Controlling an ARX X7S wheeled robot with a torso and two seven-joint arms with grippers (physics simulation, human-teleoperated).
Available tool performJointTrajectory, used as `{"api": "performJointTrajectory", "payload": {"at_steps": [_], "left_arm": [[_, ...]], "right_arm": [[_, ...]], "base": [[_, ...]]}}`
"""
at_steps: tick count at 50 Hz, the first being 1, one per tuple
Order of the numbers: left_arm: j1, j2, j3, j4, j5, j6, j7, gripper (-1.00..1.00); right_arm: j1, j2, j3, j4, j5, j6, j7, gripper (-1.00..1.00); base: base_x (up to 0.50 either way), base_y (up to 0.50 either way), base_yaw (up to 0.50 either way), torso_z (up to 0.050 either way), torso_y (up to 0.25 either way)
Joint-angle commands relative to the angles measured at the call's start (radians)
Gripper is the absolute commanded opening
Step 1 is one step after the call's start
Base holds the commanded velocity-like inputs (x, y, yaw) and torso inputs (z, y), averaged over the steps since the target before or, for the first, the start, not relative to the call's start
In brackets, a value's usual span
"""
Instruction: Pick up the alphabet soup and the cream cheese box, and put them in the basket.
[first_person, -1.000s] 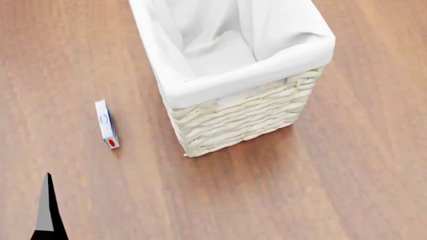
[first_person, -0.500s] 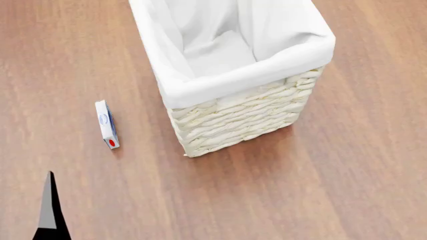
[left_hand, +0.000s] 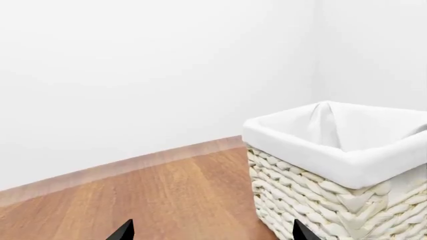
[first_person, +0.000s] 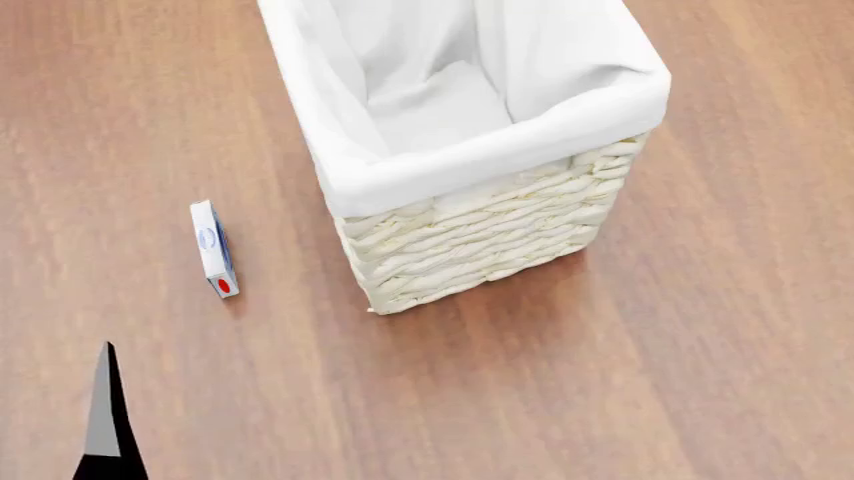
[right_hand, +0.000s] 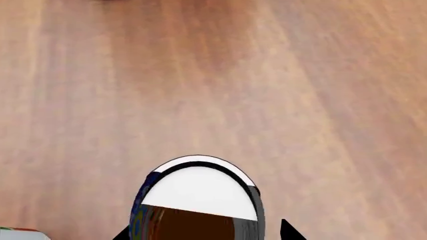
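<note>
The alphabet soup can (right_hand: 200, 192), with a pale lid and blue label, fills the near part of the right wrist view. My right gripper (right_hand: 203, 232) has a dark fingertip on either side of it, with a small gap on one side. The cream cheese box (first_person: 214, 248), white with a blue logo and a red spot, lies on the wooden floor to the left of the basket (first_person: 467, 240). My left gripper (left_hand: 210, 234) is open and empty, beside the basket's woven wall (left_hand: 320, 200). One of its fingers (first_person: 104, 420) shows at the head view's lower left, short of the box.
Wooden floor (first_person: 641, 380) lies all round the basket. A white wall (left_hand: 133, 75) stands behind it. A scrap of a red, white and green thing (right_hand: 17, 232) shows at the right wrist view's corner.
The left gripper's finger has drifted a little to the right in the head view. The box and the basket have not moved.
</note>
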Motion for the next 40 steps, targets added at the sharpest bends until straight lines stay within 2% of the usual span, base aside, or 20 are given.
{"api": "performJointTrajectory", "payload": {"at_steps": [1, 17, 24, 29, 33, 37, 40], "left_arm": [[-0.004, -0.001, 0.007, 0.005, 0.007, -0.012, -0.004, 1.00], [-0.001, -0.003, 0.009, 0.006, 0.007, -0.010, -0.010, 1.00], [-0.003, -0.002, 0.011, 0.000, 0.004, -0.001, -0.010, 1.00], [-0.002, -0.002, 0.011, -0.012, 0.001, 0.009, -0.010, 1.00], [-0.006, -0.001, 0.012, -0.025, -0.001, 0.015, -0.009, 1.00], [-0.017, 0.003, 0.020, -0.022, -0.002, 0.008, -0.005, 1.00], [-0.021, 0.005, 0.027, -0.026, -0.001, 0.008, -0.002, 1.00]], "right_arm": [[-0.004, -0.013, -0.001, 0.032, -0.014, -0.007, -0.007, -1.00], [-0.014, -0.017, -0.010, 0.040, -0.036, -0.011, -0.017, -1.00], [-0.022, 0.014, 0.003, -0.008, -0.061, -0.027, 0.015, -1.00], [0.004, 0.073, 0.035, -0.137, -0.096, -0.015, 0.088, -1.00], [0.075, 0.138, 0.090, -0.239, -0.152, 0.015, 0.142, -1.00], [0.266, 0.200, 0.192, -0.437, -0.125, 0.133, 0.211, -1.00], [0.375, 0.216, 0.206, -0.508, -0.132, 0.157, 0.219, -1.00]], "base": [[0.00, 0.00, 0.00, 0.000, 0.000], [0.00, 0.00, 0.00, 0.000, 0.000], [0.00, 0.00, 0.00, 0.000, 0.000], [0.00, 0.00, 0.00, 0.000, 0.000], [0.00, 0.00, 0.00, 0.000, 0.000], [0.00, 0.00, 0.00, 0.000, 0.000], [0.00, 0.00, 0.00, 0.000, 0.000]]}}
